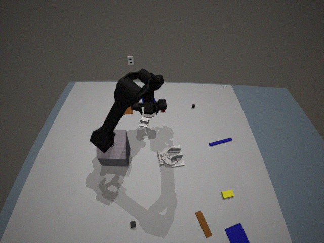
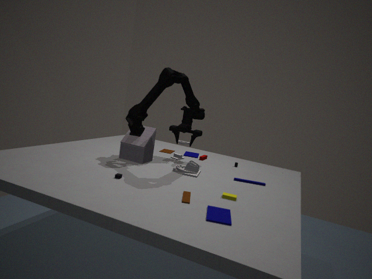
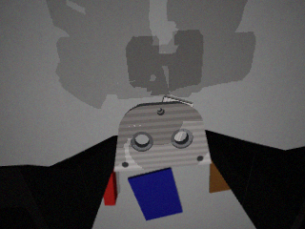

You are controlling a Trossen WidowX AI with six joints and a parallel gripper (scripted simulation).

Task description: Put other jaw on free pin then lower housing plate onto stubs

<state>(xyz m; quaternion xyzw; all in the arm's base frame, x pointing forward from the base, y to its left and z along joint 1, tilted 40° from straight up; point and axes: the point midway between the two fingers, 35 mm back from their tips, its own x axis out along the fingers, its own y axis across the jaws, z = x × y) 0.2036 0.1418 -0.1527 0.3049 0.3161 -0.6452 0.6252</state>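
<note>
"How does the gripper (image 1: 149, 114) (image 2: 183, 145) (image 3: 159, 136) stand?"

"Its fingers are quite wide apart, and they hold the housing plate (image 1: 149, 116) (image 2: 183, 142) (image 3: 162, 125) by two opposite sides, above the table. In the wrist view, its two round holes lie in a row from finger to finger."

"And where is the jaw assembly (image 1: 167, 162) (image 2: 196, 175)?"

"In the top view it lies on the table, below and to the right of the gripper, well apart from it. Both jaws (image 1: 176, 157) (image 2: 192, 165) seem to be on the base, their long axes pointing right. If the teeth mesh, I cannot tell."

"So the plate must turn?"

"I think yes, about a quarter, because the holes go left to right, while the pins probably stand across the jaws. Only this one arm can bring it."

"What is in the way?"

"The small white stand (image 1: 144, 122) (image 2: 177, 156) (image 3: 178, 101) is near, under the plate's side; better to travel high. The red block (image 1: 163, 110) (image 2: 203, 157) (image 3: 110, 191) and orange tile (image 1: 128, 111) (image 2: 167, 151) (image 3: 219, 180) lie off this path; the blue bar (image 1: 220, 142) (image 2: 249, 181) is beyond the assembly."
</note>
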